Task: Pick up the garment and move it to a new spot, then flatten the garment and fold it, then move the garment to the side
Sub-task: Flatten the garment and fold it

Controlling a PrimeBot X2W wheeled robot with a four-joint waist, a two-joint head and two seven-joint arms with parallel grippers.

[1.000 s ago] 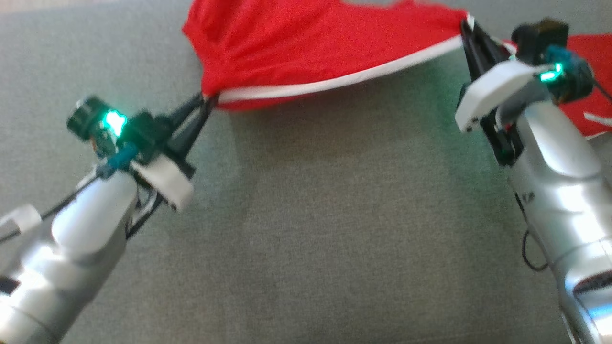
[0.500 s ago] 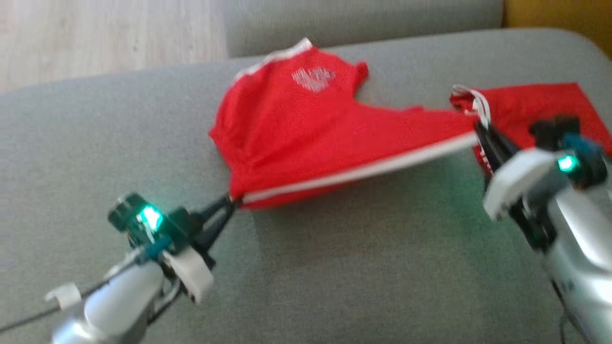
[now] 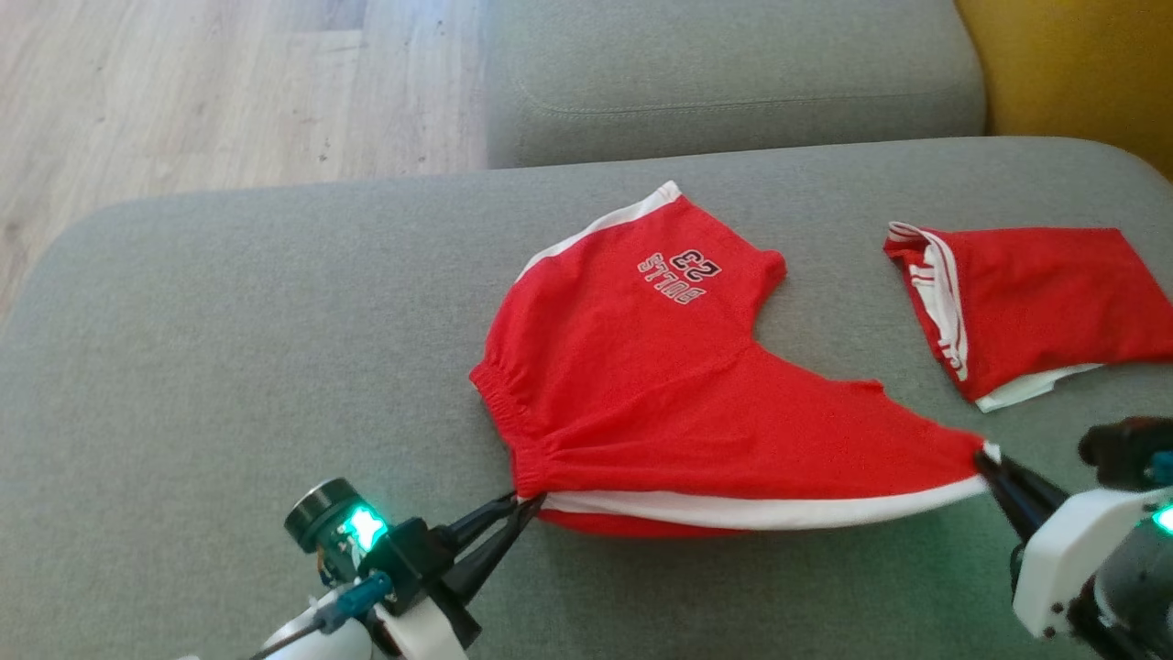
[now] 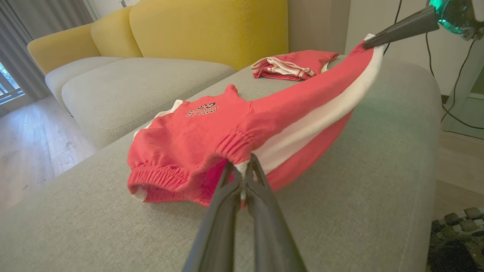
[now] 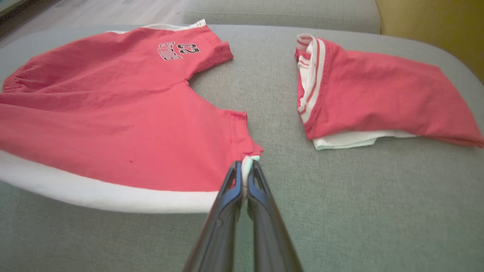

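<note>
Two red garments | one shorts [image 3: 660, 385] pinched by left fingers [image 3: 495, 548] and right fingers [image 3: 1013, 486] | one folded garment [image 3: 1045, 302] beside

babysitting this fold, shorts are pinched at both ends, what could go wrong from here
1. Both jaws pinch only corner tips of the red fabric shorts with the white side stripe; tension could slip one free.
2. The folded red-and-white garment lies close beside the corner in the right jaws; a sideways drag could ruffle it.
3. The bunched waistband may crease when flattened.
</note>
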